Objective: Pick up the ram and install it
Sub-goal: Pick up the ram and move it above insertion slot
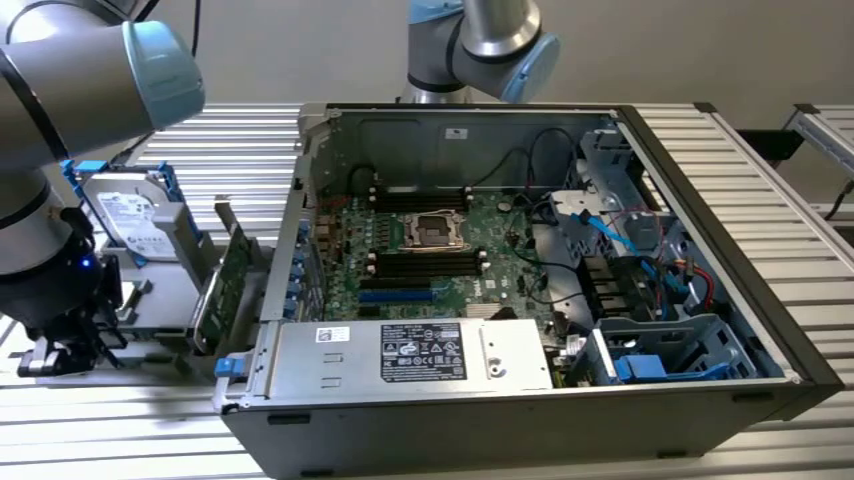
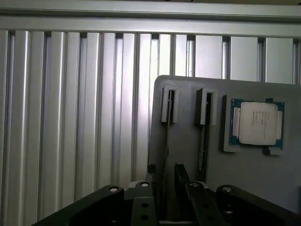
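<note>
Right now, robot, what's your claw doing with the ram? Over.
Claw open, low over grey holder. Ram edge-on in its slot, straddled, not gripped. Second stick and processor chip alongside; nothing blocking.

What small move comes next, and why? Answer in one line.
Probably lower the open gripper straight over the ram farther from the processor: it stands on edge in the grey holder, lined up with the gap between the jaws, and is not yet gripped.

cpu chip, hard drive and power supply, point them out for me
cpu chip (image 2: 257, 123), wrist view, middle of its metal lid
hard drive (image 1: 127, 215), exterior view, on its white label
power supply (image 1: 420, 352), exterior view, on its black label
</note>
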`<action>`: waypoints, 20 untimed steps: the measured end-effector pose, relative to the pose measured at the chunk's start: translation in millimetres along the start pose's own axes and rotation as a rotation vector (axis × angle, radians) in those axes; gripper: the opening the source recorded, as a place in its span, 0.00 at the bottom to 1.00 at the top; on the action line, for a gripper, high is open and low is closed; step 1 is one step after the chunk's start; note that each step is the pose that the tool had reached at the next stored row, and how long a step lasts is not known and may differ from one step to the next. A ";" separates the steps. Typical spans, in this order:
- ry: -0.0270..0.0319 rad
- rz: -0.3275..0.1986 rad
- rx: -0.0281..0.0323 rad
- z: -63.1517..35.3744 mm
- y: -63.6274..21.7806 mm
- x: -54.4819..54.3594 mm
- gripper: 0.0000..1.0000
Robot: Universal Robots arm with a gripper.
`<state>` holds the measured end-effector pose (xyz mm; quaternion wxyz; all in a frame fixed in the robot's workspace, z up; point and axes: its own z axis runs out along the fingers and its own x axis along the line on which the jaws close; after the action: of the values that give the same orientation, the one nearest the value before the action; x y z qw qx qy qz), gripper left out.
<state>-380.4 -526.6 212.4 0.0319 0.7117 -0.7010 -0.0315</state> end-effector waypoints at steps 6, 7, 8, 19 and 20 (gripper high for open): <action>0.0001 0.000 0.0009 10.8 -1.2 0.0 0.30; 0.0000 0.000 0.0013 12.4 -1.3 0.0 0.30; 0.0001 0.000 0.0011 12.9 -1.4 -0.1 0.30; 0.0002 0.000 0.0033 15.9 0.9 -1.7 0.30; 0.0001 0.000 0.0032 15.9 0.9 -1.7 0.30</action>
<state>-382.8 -524.9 196.7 0.0308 0.7118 -0.7011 -0.0303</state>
